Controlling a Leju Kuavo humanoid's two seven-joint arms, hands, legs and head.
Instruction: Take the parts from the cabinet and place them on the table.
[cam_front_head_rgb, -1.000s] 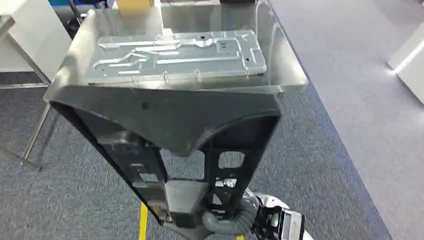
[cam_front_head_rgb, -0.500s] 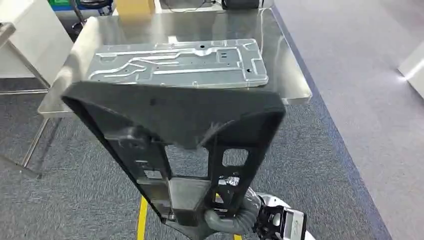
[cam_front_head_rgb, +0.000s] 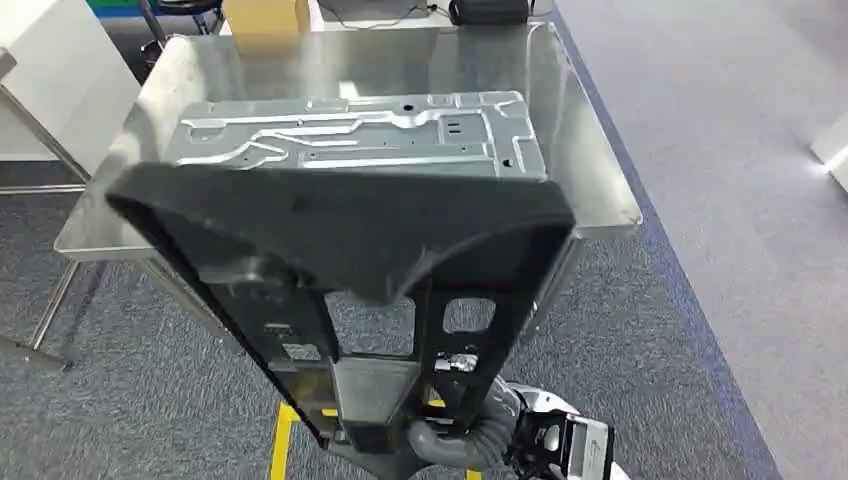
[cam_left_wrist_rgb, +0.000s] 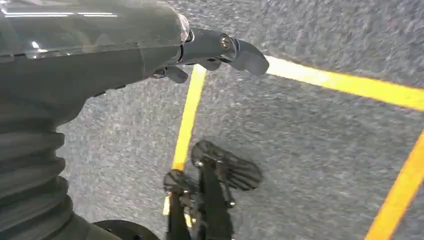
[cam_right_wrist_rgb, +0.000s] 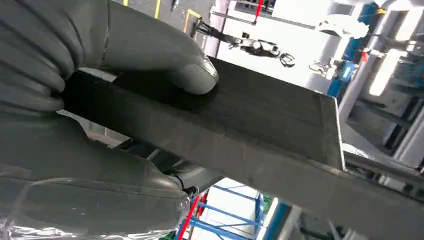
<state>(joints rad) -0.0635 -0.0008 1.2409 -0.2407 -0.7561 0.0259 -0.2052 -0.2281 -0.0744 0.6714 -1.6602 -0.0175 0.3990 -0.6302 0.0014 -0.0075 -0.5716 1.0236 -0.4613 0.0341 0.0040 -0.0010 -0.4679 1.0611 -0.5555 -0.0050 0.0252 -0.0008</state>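
The steel table (cam_front_head_rgb: 590, 150) stands ahead on grey carpet (cam_front_head_rgb: 700, 330), its shiny top stretching from the near edge toward the far side of the scene. Flat on it lies a pressed silver metal panel (cam_front_head_rgb: 350, 135), spanning most of the table's width, with raised ribs and small holes across its face.

Nearer, and overlapping the table's near edge in the head view, a large black part (cam_front_head_rgb: 340, 230) is held up in the air. Its wide upper end flares out to left and right, and it narrows toward the near side into a frame with rectangular cut-outs. It hangs above the carpet and the table's near edge; whether it touches the table I cannot tell.

The right hand (cam_right_wrist_rgb: 100, 65) grips this black part at its narrow near end: in the right wrist view the thick grey thumb (cam_right_wrist_rgb: 192, 75) presses flat on one face of a dark slab edge, while the rest of the hand closes against the other side.

The left hand (cam_left_wrist_rgb: 210, 50) hangs over the carpet beside yellow floor lines (cam_left_wrist_rgb: 187, 120), holding nothing, its dark fingers (cam_left_wrist_rgb: 247, 55) stretched loosely outward and apart.

At the table's far edge sit a tan cardboard box (cam_front_head_rgb: 265, 20) to the left and a dark object (cam_front_head_rgb: 488, 10) to the right.
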